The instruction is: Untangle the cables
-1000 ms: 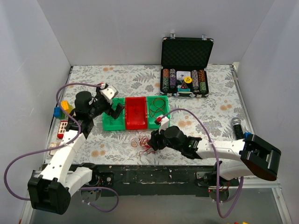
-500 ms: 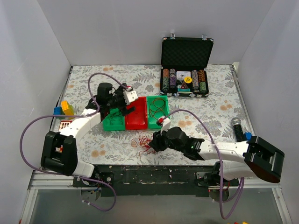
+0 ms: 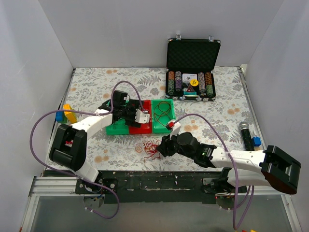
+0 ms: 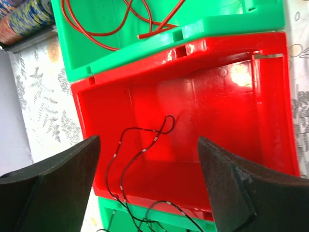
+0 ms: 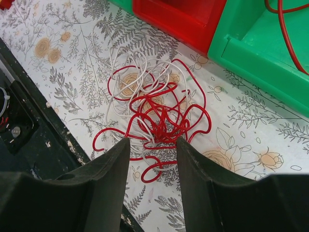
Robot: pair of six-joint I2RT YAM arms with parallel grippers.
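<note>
A tangle of thin red and white cables [image 5: 155, 112] lies on the floral table cover, in the top view [image 3: 149, 146] just in front of the bins. My right gripper [image 5: 152, 144] is open, low over the tangle's near edge, with red loops on the table between its fingertips; it holds nothing. My left gripper [image 4: 149, 186] is open and empty above the red bin [image 4: 212, 111]. A thin black cable [image 4: 156, 138] lies in that bin and trails over its edge into the left green bin [image 3: 114, 127]. A red cable [image 4: 141, 36] lies in the right green bin [image 3: 163, 123].
An open black case of poker chips [image 3: 192, 72] stands at the back right. A microphone [image 3: 245, 133] lies at the right edge. Blue and yellow blocks [image 3: 65, 114] sit at the left edge. The table's dark front edge [image 5: 29, 121] is close to the tangle.
My left arm has swung right, from beside the left green bin to over the red bin. My right gripper has stayed at the tangle, shifting slightly right.
</note>
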